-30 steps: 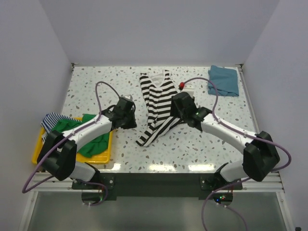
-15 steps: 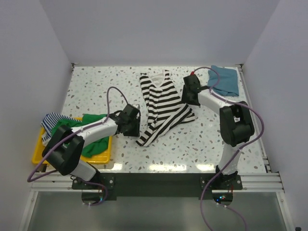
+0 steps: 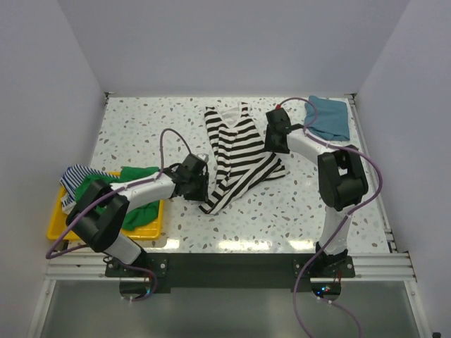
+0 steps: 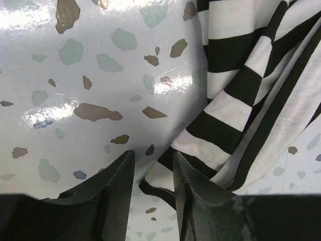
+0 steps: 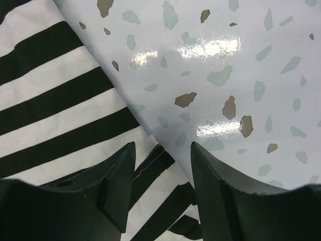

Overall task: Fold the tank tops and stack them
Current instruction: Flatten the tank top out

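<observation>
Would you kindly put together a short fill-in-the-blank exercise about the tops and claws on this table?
1. The tank top spread mid-table bears black and white ____.
2. The green top lies in a ____ tray.
3. The folded teal top sits at the far ____ corner of the table.
4. The left claw and right claw both stand ____ at the striped cloth's edges.
Missing words: stripes; yellow; right; open.

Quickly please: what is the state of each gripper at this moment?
Left gripper: open a little, at the edge of the striped tank top, not holding it.
Right gripper: open, over the same top's hem, not clamped.
</observation>
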Motion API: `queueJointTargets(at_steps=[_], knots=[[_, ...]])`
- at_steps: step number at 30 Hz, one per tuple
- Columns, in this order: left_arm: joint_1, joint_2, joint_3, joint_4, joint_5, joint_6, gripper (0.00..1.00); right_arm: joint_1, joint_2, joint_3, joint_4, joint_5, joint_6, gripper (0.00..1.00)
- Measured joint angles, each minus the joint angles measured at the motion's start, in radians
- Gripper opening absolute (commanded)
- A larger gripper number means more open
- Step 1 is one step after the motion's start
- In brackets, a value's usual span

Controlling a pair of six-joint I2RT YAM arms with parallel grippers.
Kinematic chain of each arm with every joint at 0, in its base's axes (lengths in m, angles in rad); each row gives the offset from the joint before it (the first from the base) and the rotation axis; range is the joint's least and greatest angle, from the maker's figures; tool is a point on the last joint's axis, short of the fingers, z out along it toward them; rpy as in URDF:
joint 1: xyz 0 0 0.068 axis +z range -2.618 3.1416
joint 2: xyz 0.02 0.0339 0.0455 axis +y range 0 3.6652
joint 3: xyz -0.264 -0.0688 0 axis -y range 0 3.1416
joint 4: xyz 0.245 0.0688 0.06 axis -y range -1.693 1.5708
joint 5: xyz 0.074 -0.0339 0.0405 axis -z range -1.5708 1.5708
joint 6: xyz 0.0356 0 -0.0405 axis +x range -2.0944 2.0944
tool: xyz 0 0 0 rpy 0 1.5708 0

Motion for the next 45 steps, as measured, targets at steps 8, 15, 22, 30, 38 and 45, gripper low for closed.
queueJointTargets(at_steps=[8, 15, 22, 30, 38, 45], knots=[[-0.021, 0.005, -0.001, 0.013, 0.017, 0.005, 0.36, 0.000, 0.036, 0.000, -0.011, 0.000, -0.014, 0.28], [-0.033, 0.002, -0.008, 0.009, -0.002, 0.003, 0.20, -0.001, 0.035, 0.000, -0.022, 0.007, -0.021, 0.00], [-0.033, -0.005, -0.016, 0.002, -0.008, -0.005, 0.00, -0.005, -0.040, -0.003, -0.045, 0.027, -0.019, 0.00], [-0.022, -0.061, -0.020, -0.089, -0.027, -0.044, 0.00, -0.007, -0.417, -0.175, -0.034, 0.025, 0.014, 0.00], [0.066, -0.212, -0.075, -0.116, 0.000, -0.108, 0.00, -0.007, -0.850, -0.599, -0.052, -0.034, 0.143, 0.13], [0.040, -0.199, -0.110, -0.109, 0.075, -0.061, 0.43, -0.008, -1.064, -0.792, -0.177, -0.044, 0.258, 0.59]])
